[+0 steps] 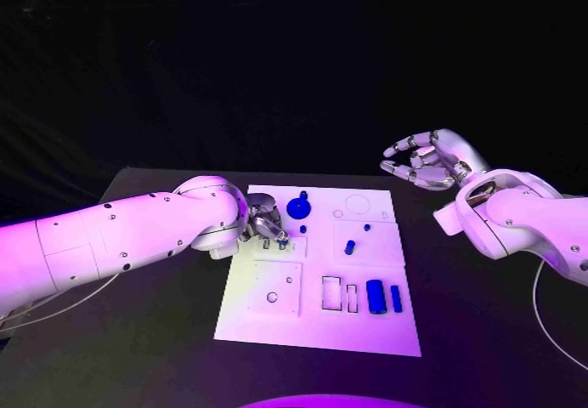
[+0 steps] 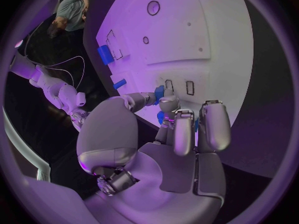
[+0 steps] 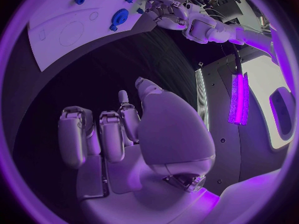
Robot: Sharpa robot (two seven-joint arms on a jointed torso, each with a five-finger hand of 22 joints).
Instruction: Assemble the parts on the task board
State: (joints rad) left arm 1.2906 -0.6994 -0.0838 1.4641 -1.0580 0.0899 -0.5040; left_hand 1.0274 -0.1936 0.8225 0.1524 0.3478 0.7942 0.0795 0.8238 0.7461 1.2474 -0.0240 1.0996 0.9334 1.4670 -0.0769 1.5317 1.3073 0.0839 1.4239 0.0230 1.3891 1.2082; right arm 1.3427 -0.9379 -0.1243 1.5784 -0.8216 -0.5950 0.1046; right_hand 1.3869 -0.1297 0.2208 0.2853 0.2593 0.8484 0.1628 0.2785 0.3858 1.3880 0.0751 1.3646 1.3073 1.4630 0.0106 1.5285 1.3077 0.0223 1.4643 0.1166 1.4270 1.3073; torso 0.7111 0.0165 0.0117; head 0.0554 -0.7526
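The table [image 1: 135, 340] is black, and the white board [image 1: 321, 327] lies in its middle, long side running away from the robot.

The left arm [image 1: 110, 242] reaches in over the table's left side and ends at the board's left edge. The right arm [image 1: 521, 221] is raised off to the right, well apart from the board.

The left hand [image 1: 263, 223] is low over the board near its left edge, about a third of the way from the far end. In the left wrist view its fingers [image 2: 212, 124] curl in narrowly around a small blue part [image 2: 160, 92], which is pinched at the fingertips just beside two little rectangular slots in the board.

The right hand [image 1: 423, 161] hangs above the table beyond the board's far right corner. Its fingers are curled in loosely and hold nothing; the right wrist view shows them bent over an empty palm.

On the board, a round blue disc [image 1: 299, 206] sits near the far end, left of a circular outline. A blue block [image 1: 375, 297] and a thin blue bar [image 1: 396, 297] stand side by side near the right edge, next to two rectangular outlines. A small blue peg [image 1: 349, 247] lies in the middle right panel.
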